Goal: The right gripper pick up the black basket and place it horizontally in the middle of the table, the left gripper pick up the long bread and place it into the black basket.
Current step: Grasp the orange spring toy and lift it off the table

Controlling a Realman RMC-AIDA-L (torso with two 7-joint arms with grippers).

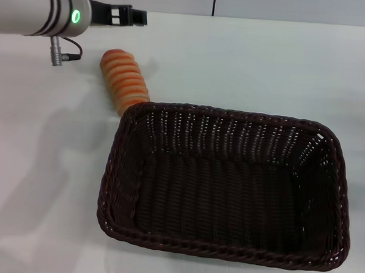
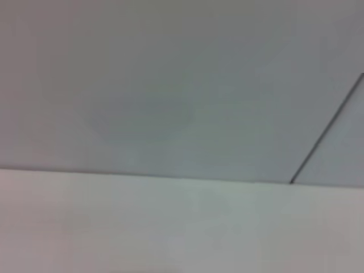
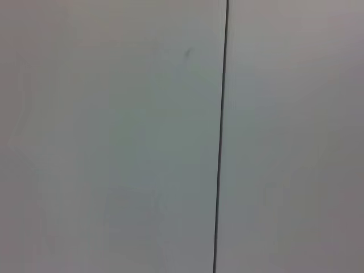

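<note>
The black basket (image 1: 229,182) lies lengthwise across the middle of the white table (image 1: 266,67), empty. The long bread (image 1: 124,78), orange and cream striped, lies on the table just beyond the basket's far left corner, one end close to the rim. My left gripper (image 1: 138,16) hangs above the table at the far left, beyond the bread, pointing right; it holds nothing. My right gripper is out of view. The wrist views show only table and wall.
A grey wall with a dark vertical seam (image 1: 214,3) stands behind the table's far edge. The left arm's metal connector and cable (image 1: 61,49) hang beside the bread. Bare tabletop lies left of the basket (image 1: 40,166).
</note>
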